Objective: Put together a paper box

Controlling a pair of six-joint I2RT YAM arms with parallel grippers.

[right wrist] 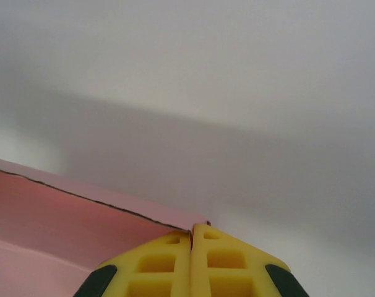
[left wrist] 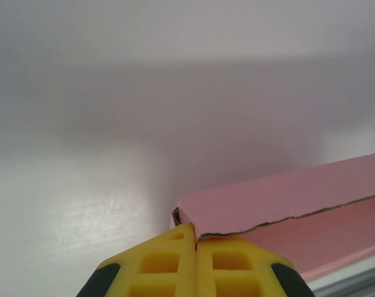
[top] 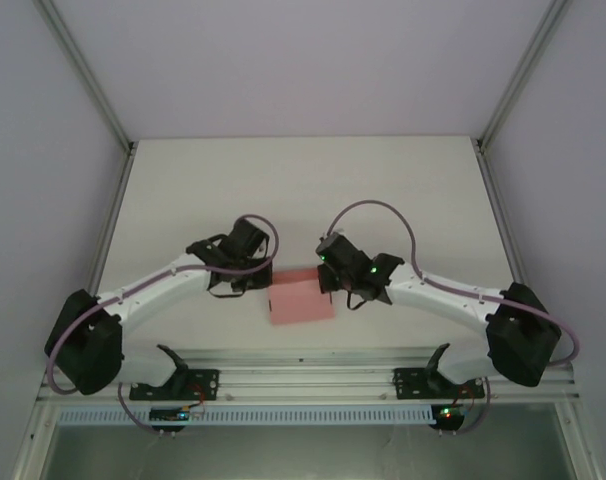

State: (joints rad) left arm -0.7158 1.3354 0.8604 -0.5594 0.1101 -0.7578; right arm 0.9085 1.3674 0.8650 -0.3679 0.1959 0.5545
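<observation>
Over the table (top: 303, 180), left fingers (left wrist: 166, 267) and right fingers (right wrist: 226, 267) pinch corners of the paper box (top: 301, 298); even, gentle tension should avoid creasing.

I have open tabletop (top: 303, 185) across the far half, wide enough to swing either arm. Near the front, the paper box (top: 301, 298) sits between my left tool (top: 266, 287) and right tool (top: 330, 285), both pinched on its corners, blocking the middle. Side walls (top: 43, 150) hem both flanks.
</observation>
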